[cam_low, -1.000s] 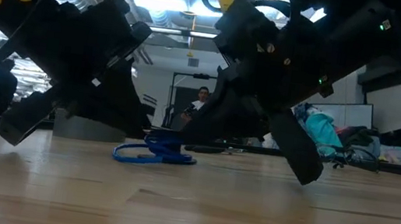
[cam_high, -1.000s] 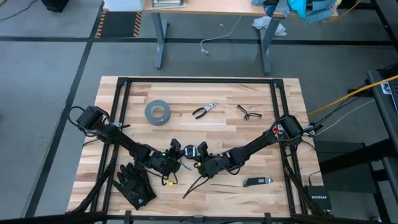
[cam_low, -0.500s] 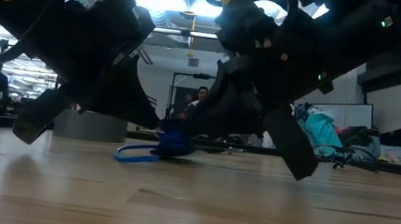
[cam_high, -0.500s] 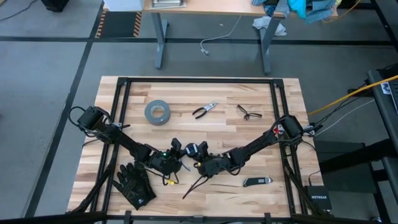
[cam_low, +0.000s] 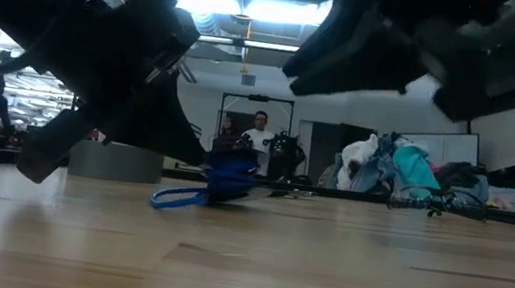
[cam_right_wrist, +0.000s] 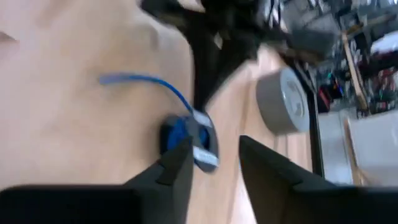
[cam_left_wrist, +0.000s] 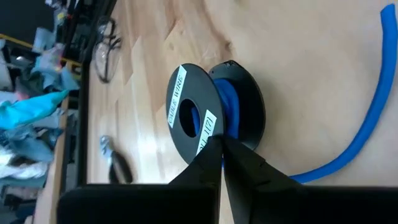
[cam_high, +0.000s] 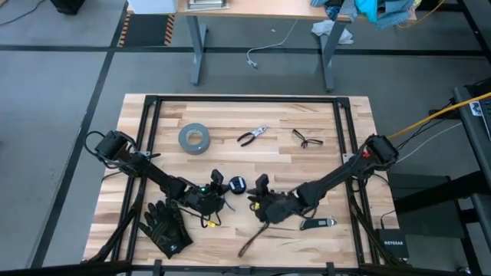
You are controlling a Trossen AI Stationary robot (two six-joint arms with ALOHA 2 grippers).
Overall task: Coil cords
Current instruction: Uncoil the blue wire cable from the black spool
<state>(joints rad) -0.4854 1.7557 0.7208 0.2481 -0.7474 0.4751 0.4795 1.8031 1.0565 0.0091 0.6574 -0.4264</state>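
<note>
On the table's (cam_high: 253, 157) near-left corner lie black work gloves (cam_high: 165, 227), just beside the left arm. The grey duct tape roll (cam_high: 194, 138) rests farther back, well apart from the gripper work. The left gripper (cam_high: 218, 184) sits low near the table's middle, its fingers (cam_left_wrist: 214, 163) pressed together on the edge of the cords (cam_left_wrist: 217, 111) — a small black spool wound with bright blue cable and labelled on its flange, with a loose blue tail curving away across the wood. In the high view the spool (cam_high: 236, 185) stands between the two grippers, touching the left one. Pliers (cam_high: 252, 136) lie behind it, toward the far edge. The right gripper (cam_high: 261, 187) hovers just beside the spool, fingers (cam_right_wrist: 177, 165) spread apart with nothing between them — the spool shows beyond the gap, not in it. A loose dark cable (cam_high: 253, 239) trails from under the right arm toward the near edge. Safety glasses (cam_high: 307, 139) lie right of the pliers, and a utility knife (cam_high: 316, 224) lies near the right forearm.
</note>
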